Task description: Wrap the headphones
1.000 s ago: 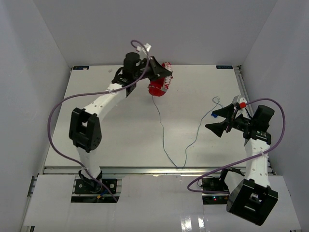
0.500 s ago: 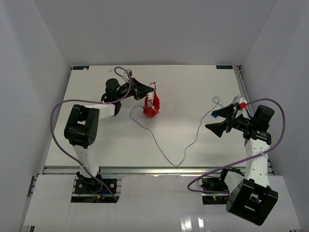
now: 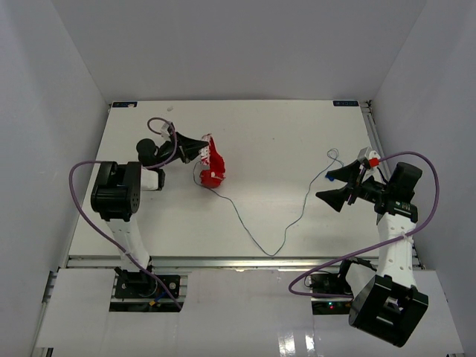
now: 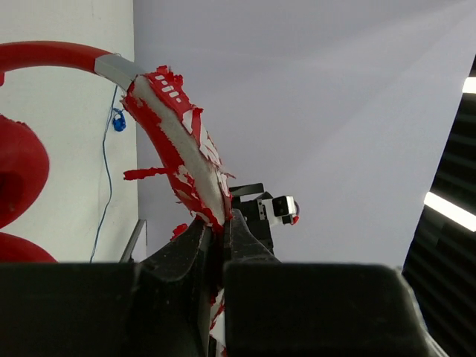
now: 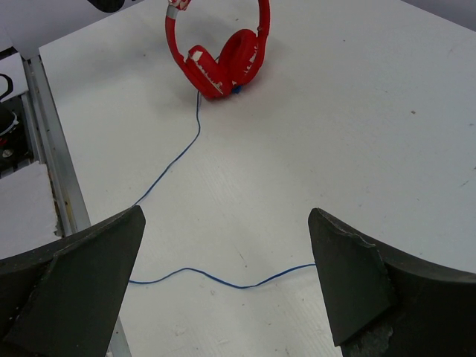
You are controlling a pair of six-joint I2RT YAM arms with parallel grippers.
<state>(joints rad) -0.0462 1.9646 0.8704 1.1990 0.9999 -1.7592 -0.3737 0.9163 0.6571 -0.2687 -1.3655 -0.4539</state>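
Observation:
The red headphones (image 3: pixel 213 165) hang at the left of the table, ear cups low and close to the surface. My left gripper (image 3: pixel 199 149) is shut on their red-and-white headband (image 4: pixel 178 149), which runs up between the jaws (image 4: pixel 222 223). The thin grey-blue cable (image 3: pixel 253 238) trails from the cups toward the front edge, then bends up to the blue plug (image 3: pixel 328 177) at the right. My right gripper (image 3: pixel 324 186) stands wide open beside the plug, holding nothing. In the right wrist view the cable (image 5: pixel 223 281) lies on the table under the gripper (image 5: pixel 225 216), and the headphones (image 5: pixel 223 56) are far off.
White walls close in the table on the left, back and right. A metal rail (image 3: pixel 238 260) runs along the front edge. Thick purple cables (image 3: pixel 82 201) loop off both arms. The left arm is folded back near the left edge.
The left arm has pulled back from the rear centre to the left side, carrying the headphones with it and lowering them. The cable was dragged left. The right arm has not moved.

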